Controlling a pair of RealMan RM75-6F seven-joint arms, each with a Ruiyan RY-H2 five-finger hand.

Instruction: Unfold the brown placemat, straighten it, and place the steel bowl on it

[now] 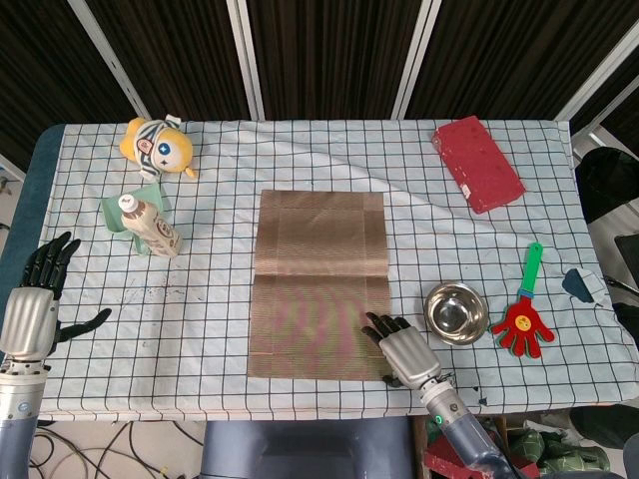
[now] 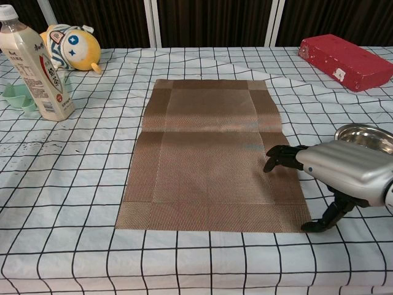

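Checked white cloth covers the table (image 1: 300,150), and at its far left the left hand (image 1: 30,314) hangs beyond the near-left edge, fingers spread and holding nothing. Further in stand a beige drink bottle (image 1: 150,228) and, behind it, a yellow plush toy (image 1: 158,147).

At the centre lies the brown placemat (image 1: 319,284), opened out flat with its long side running near to far; a faint crease crosses it about midway. It looks square to the grid of the cloth, so the unfolding and straightening appear done.

On the mat's near-right corner is the right hand (image 2: 334,169), palm down, dark fingers (image 2: 279,157) extended and slightly apart over the mat's right border, thumb angled down to the cloth just off the corner. It grips nothing.

Just to its right sits the steel bowl (image 1: 456,312), upright on the cloth and near the mat's right edge but not on it. Further right lie a red hand-shaped clapper (image 1: 524,324) and, at the far right, a red block (image 1: 477,163).

The step in hand is probably the bowl. To do it well, the right hand should lift clear of the mat without dragging the corner, take the bowl by its rim with a firm pinch since polished steel may slip, carry it level, and set it down near the mat's middle.
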